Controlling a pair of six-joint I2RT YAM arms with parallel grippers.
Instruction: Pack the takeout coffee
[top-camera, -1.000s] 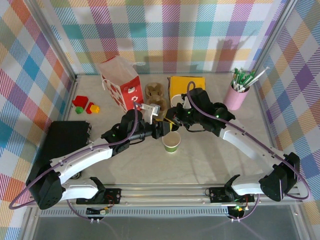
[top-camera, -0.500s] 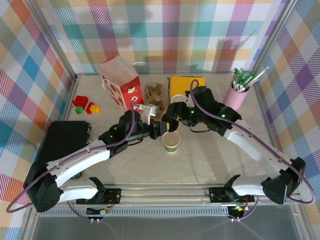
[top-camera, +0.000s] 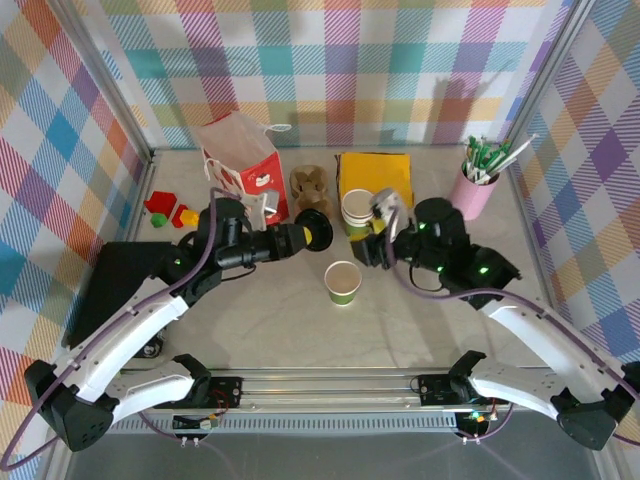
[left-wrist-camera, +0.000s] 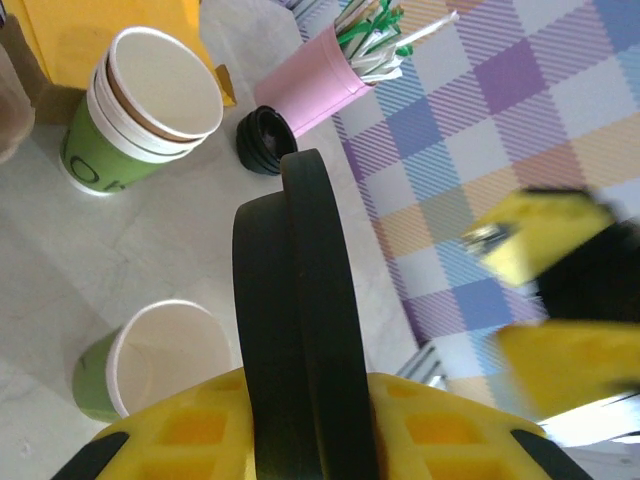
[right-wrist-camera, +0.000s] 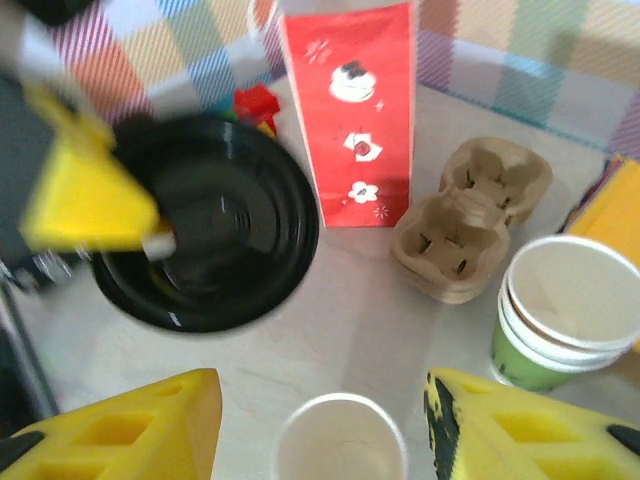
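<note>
- The left gripper is clamped on a pair of black lids. They're nested together and held on edge, sticking out past its fingers.
- The right gripper has its fingers spread wide with nothing in them. It faces the left one, and the lids hang in the space between the two.
- The takeout coffee stands upright and open-topped on the table, just under and ahead of the right gripper. In the right wrist view it shows in the gap between the fingers, touching neither.
- From the left gripper, the cup sits off to one side of the lids, close but apart.
- The stack of cups is right beside the right gripper.
- The cup carrier and red bag are just past the left one.
</note>
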